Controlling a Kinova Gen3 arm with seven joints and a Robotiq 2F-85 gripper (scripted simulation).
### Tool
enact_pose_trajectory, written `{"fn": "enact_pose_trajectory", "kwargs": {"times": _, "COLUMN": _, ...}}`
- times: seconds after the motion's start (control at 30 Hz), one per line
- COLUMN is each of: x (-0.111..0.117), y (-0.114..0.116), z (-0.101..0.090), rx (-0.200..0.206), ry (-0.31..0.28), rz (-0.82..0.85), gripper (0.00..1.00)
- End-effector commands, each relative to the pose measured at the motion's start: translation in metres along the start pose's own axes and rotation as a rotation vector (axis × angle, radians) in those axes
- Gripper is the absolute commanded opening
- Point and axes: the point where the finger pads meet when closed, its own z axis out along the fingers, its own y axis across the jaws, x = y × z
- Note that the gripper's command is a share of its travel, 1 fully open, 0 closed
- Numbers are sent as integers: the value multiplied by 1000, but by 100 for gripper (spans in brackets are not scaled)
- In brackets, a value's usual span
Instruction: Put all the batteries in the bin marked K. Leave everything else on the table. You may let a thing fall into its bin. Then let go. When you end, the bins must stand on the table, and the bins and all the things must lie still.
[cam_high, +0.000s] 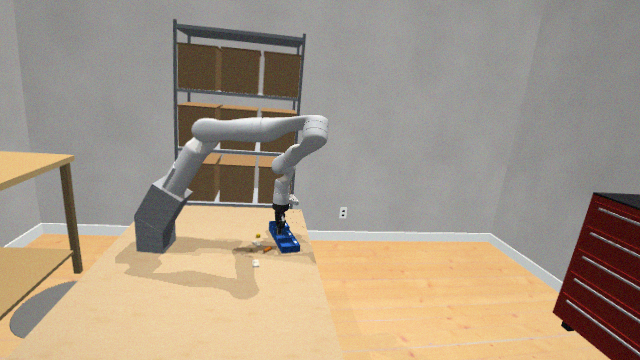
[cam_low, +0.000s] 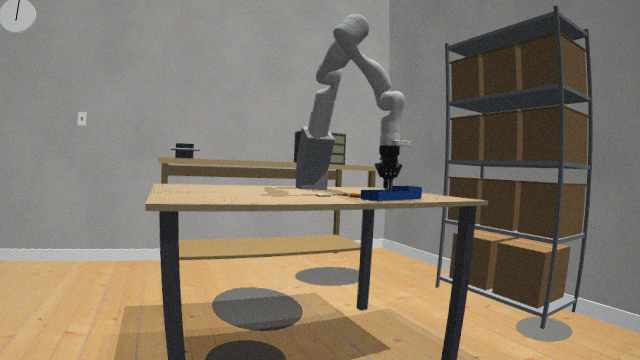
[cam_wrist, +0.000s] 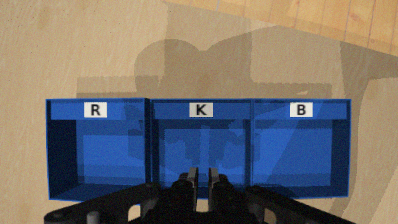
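Fingers of the gripper stand almost pinched together, with only a slim gap, and nothing shows between them, so I judge it clenched on nothing. It hangs upright just above the blue row of bins, and directly below the fingertips lies the middle compartment, bin K, with R to one side and B to the other. Only shadow shows on K's floor; no battery is visible inside

A few small things lie on the table off to the side of the gripper, beyond the bins toward the arm's base: a yellow bit, an orange piece and a white piece. They are too small to tell which are batteries

If something thin is hidden in that gap, the good move is to spread the fingers right here, centred over K and away from its dividing walls. Otherwise, rise straight up so the bin rim is not nudged, spread the fingers, then travel across to the small things
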Motion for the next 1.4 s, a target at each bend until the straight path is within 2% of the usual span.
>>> {"fn": "enact_pose_trajectory", "kwargs": {"times": 0.0, "x": 2, "y": 1, "z": -5, "rx": -2, "ry": 5, "rz": -1, "gripper": 9}}
{"fn": "enact_pose_trajectory", "kwargs": {"times": 0.2, "x": 2, "y": 1, "z": -13, "rx": -2, "ry": 5, "rz": -1, "gripper": 9}}
{"fn": "enact_pose_trajectory", "kwargs": {"times": 0.4, "x": 2, "y": 1, "z": -37, "rx": -2, "ry": 5, "rz": -1, "gripper": 9}}
{"fn": "enact_pose_trajectory", "kwargs": {"times": 0.73, "x": 2, "y": 1, "z": -43, "rx": -2, "ry": 5, "rz": -1, "gripper": 9}}
{"fn": "enact_pose_trajectory", "kwargs": {"times": 0.97, "x": 1, "y": -34, "z": -43, "rx": -2, "ry": 5, "rz": -1, "gripper": 9}}
{"fn": "enact_pose_trajectory", "kwargs": {"times": 1.03, "x": 1, "y": -34, "z": -43, "rx": -2, "ry": 5, "rz": -1, "gripper": 9}}
{"fn": "enact_pose_trajectory", "kwargs": {"times": 1.37, "x": 0, "y": -84, "z": -43, "rx": -2, "ry": 5, "rz": -1, "gripper": 9}}
